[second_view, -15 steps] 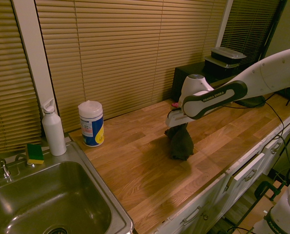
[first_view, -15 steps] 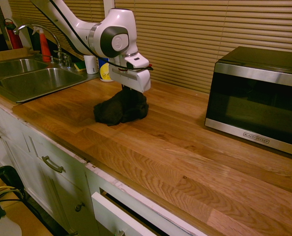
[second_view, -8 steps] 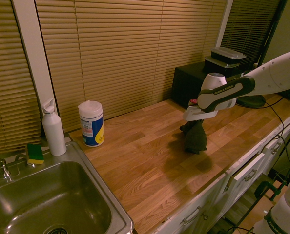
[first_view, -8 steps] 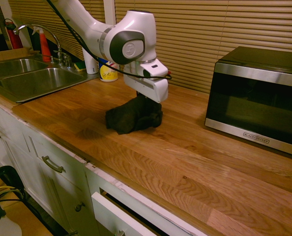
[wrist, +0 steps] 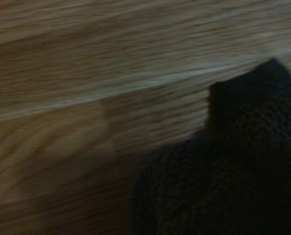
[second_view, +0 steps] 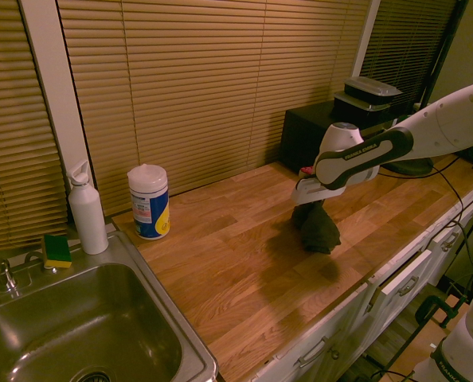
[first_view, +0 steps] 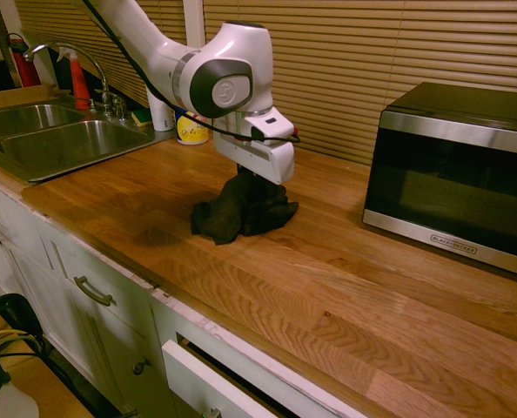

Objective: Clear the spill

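Arm mid-wipe on the wooden counter [first_view: 345, 287]

The gripper [first_view: 250, 178] points straight down, pinched tight on the bunched dark rag [first_view: 241, 212], which rests on the wood left of the microwave [first_view: 454, 174].

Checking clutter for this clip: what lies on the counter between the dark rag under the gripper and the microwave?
Only bare wooden countertop lies between the rag and the microwave, seen in the first exterior view.

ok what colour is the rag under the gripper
Dark grey-black rag, bunched on the wooden counter; clearest in the first exterior view.
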{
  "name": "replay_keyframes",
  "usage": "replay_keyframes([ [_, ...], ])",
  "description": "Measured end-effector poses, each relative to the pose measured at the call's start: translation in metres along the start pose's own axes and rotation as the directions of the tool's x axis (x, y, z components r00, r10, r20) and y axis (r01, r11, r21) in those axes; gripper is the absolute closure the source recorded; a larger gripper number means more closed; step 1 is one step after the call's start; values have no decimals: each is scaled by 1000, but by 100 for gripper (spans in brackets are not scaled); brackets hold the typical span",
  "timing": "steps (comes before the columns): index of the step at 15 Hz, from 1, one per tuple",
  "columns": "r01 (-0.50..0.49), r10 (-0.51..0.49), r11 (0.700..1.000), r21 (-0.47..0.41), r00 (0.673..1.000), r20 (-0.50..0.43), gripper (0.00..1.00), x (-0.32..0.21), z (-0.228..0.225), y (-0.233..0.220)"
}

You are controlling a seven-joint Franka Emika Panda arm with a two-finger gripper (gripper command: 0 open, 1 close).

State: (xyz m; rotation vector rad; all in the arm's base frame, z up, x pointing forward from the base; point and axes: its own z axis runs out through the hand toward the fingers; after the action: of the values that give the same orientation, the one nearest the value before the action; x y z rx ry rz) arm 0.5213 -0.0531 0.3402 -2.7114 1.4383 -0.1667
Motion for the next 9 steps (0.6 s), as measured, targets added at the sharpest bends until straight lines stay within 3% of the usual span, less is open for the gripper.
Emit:
replay_keyframes([
  [9, 131, -131, 991, -27, 991, -20, 100, -132, 2, -86],
])
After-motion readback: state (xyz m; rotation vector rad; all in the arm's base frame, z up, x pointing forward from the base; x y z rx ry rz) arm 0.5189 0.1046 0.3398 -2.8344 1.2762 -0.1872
